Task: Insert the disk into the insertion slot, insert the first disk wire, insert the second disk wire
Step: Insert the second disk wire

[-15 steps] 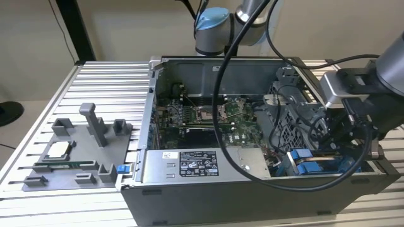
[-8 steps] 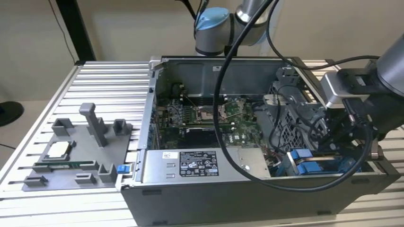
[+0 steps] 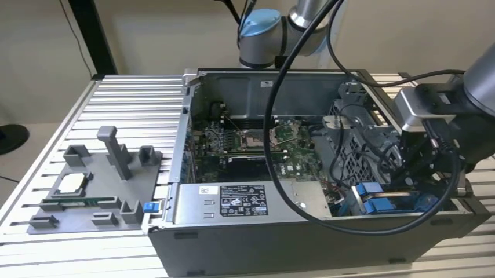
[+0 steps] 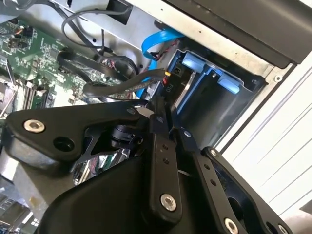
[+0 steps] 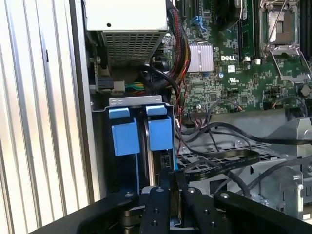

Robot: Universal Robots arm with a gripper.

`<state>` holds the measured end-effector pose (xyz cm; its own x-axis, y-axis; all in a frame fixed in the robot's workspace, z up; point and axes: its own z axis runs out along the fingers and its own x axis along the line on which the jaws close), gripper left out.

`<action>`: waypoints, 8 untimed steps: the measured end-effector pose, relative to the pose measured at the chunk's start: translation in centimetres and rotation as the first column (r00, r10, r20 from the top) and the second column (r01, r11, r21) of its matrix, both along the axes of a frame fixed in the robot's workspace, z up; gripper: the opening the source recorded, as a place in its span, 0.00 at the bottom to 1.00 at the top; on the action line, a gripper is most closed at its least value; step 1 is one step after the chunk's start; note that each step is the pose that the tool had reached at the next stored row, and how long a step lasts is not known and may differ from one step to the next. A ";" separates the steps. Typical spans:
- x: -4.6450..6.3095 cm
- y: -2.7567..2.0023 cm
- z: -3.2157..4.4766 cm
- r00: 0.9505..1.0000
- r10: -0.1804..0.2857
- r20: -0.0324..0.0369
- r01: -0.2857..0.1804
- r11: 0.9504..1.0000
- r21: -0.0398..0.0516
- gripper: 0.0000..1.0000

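Note:
In the open computer case (image 3: pixel 193 121), two blue caddy fronts (image 5: pixel 124 136) (image 5: pixel 160 131) stand side by side in the drive bay (image 3: pixel 370 197). The disk's silvery edge (image 5: pixel 152 165) shows in the slot between them. My gripper (image 5: pixel 169 187) hangs right over the caddy nearer the motherboard. Its fingers (image 4: pixel 161 146) are pressed together on a black wire connector (image 4: pixel 165 87) at the disk's end. A black sleeved wire (image 4: pixel 122 84) runs to that connector. A light blue flat wire (image 4: pixel 155 41) curves down just behind it. In the exterior view my gripper (image 3: pixel 418 179) reaches into the case's front corner on the exterior view's right.
A grey labelled power-supply box (image 3: pixel 232 200) lies beside the bay, and the green motherboard (image 3: pixel 247 142) sits behind it. Loose black cables (image 5: pixel 219 158) loop over the perforated metal next to the gripper. A grey fixture (image 3: pixel 93 191) rests on the ribbed aluminium table (image 3: pixel 131 98).

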<state>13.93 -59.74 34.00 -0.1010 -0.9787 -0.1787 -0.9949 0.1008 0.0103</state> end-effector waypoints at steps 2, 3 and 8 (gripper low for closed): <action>0.0 0.13 0.00 1.000 0.000 -0.005 0.000 1.000 -0.014 0.00; 0.0 0.27 0.00 1.000 0.000 -0.005 0.000 1.000 -0.018 0.00; 0.0 0.96 -0.01 1.000 0.000 -0.005 0.000 1.000 -0.028 0.00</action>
<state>13.98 -58.79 34.00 -0.1018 -0.9833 -0.1511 -0.9948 0.1011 0.0127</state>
